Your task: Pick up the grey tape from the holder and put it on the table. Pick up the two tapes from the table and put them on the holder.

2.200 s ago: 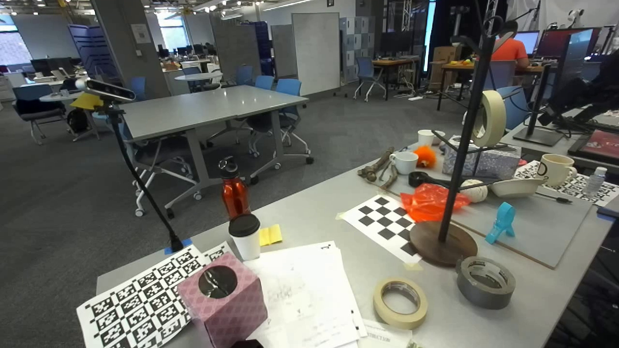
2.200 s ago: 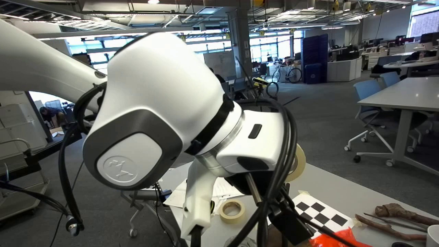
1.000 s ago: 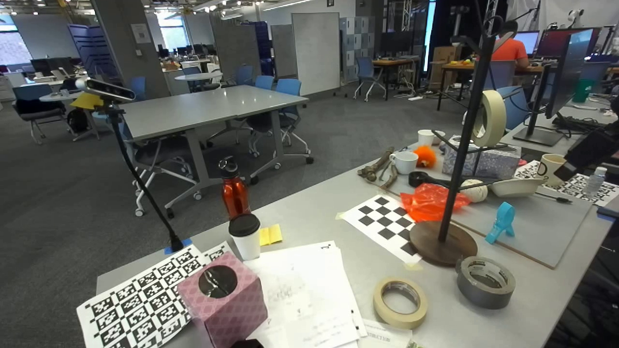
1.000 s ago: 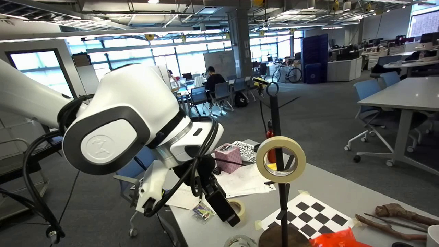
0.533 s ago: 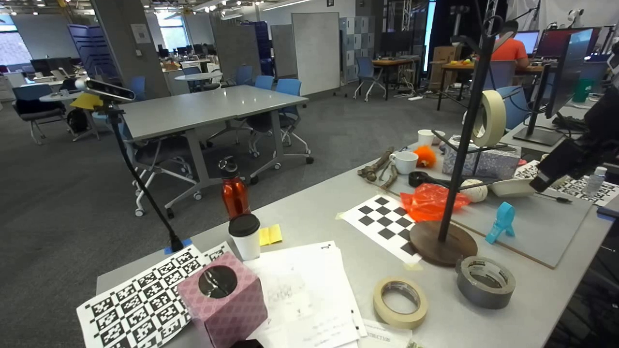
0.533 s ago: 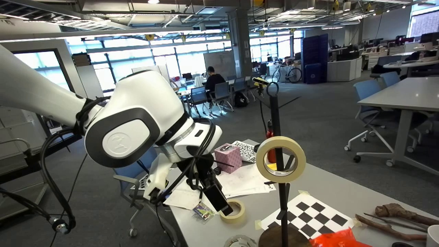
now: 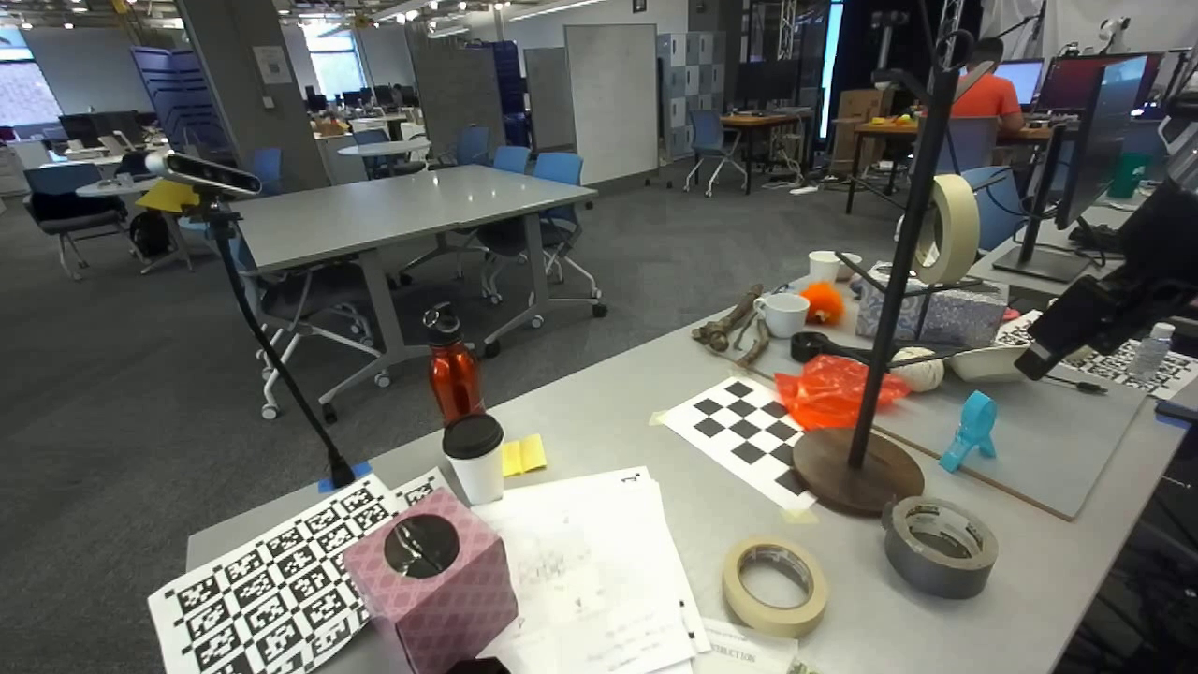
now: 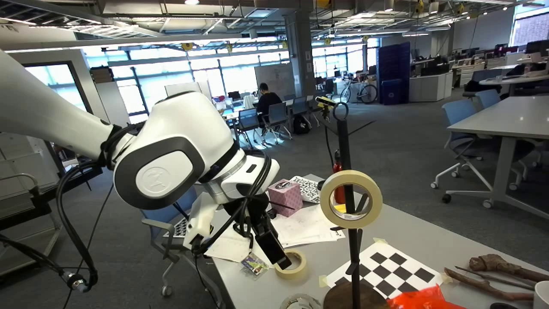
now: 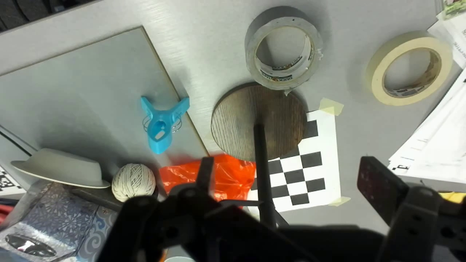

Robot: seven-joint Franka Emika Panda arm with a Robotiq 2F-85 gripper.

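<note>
The grey tape (image 7: 939,571) lies flat on the table (image 7: 608,412) beside the base of the holder (image 7: 889,328); it shows whole in the wrist view (image 9: 253,54). One cream tape (image 7: 958,229) hangs on the holder; it also shows in an exterior view (image 8: 326,199) but not in the wrist view. The other cream tape (image 7: 775,620) lies flat on the table near the papers, also in the wrist view (image 9: 377,74). My gripper (image 9: 289,178) is open and empty, its fingers wide apart. In an exterior view the gripper (image 8: 281,261) is in the air, left of the holder's pole.
Thin arms stick out from the pole. Around its base lie a blue clamp (image 7: 973,431), an orange bag (image 7: 833,393) and a checkerboard sheet (image 7: 739,426). A tissue box (image 7: 440,599), paper cup (image 7: 477,463) and red bottle (image 7: 456,379) stand beyond the papers (image 7: 590,562).
My arm has drawn back from in front of the holder and the gripper has lowered, with only slight motion in the last half second. The three tapes have not moved.
</note>
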